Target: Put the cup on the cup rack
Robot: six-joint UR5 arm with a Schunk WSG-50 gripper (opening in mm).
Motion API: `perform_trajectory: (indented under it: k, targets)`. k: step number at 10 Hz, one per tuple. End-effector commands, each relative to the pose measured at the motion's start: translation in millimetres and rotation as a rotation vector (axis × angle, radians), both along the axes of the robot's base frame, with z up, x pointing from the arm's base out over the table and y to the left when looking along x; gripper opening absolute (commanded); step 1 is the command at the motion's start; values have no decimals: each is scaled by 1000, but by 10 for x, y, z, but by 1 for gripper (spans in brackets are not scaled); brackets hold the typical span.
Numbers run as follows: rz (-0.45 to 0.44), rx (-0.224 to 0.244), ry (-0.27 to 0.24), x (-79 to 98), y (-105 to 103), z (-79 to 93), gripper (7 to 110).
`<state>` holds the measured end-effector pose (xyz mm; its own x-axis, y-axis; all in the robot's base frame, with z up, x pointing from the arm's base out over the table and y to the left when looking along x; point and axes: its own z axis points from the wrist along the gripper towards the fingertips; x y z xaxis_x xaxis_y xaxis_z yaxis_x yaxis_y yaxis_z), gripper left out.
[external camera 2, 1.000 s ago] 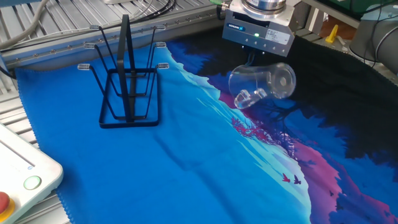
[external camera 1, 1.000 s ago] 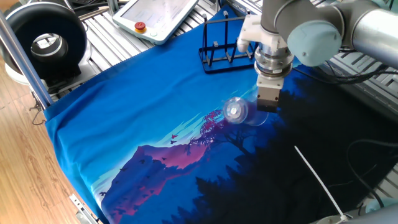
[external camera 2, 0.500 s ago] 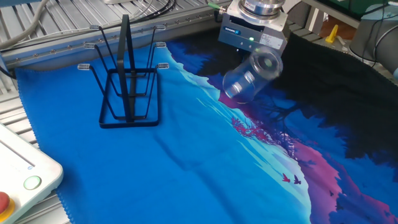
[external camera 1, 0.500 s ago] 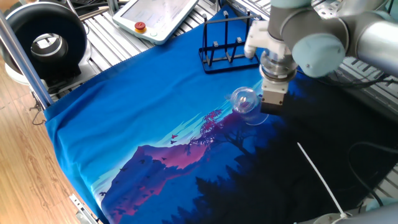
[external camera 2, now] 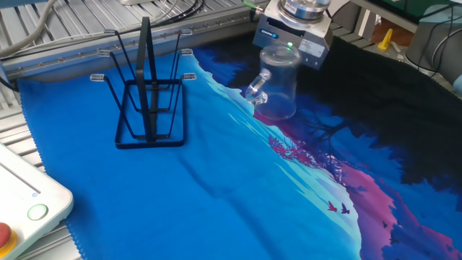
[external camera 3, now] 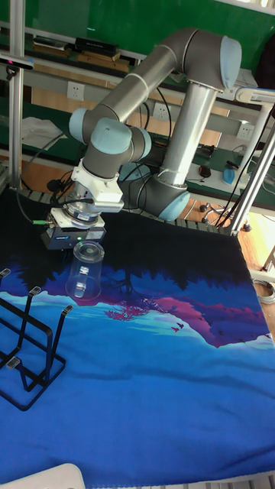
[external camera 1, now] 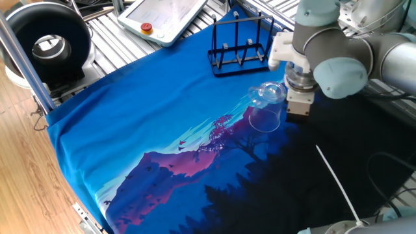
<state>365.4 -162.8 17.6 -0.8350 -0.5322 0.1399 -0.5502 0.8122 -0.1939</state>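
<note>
Left of it, near the table's far edge, stands the rack [external camera 2: 148, 101]; the cup [external camera 2: 276, 85], standing mouth-down on the cloth, is stiff, slippery, breakable glass, with the hand [external camera 2: 292, 49] beside its thick base.

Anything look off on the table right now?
Nothing damaged or spilled. The cup stands inverted, mouth down, beside the claw, on the cloth, apart from the cup rack, which stands upright with bare pegs.
</note>
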Motion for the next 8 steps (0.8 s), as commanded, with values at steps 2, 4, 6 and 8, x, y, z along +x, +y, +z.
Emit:
perform_trajectory:
  k: [2, 4, 6, 8]
  targets:
    - [-37, 28, 88, -342, 50, 68, 7]
    - [-58, 25, 148, -606, 113, 332, 7]
    - [-33, -45, 178, -597, 153, 786, 7]
    - [-44, -59, 255, -599, 489, 1203, 7]
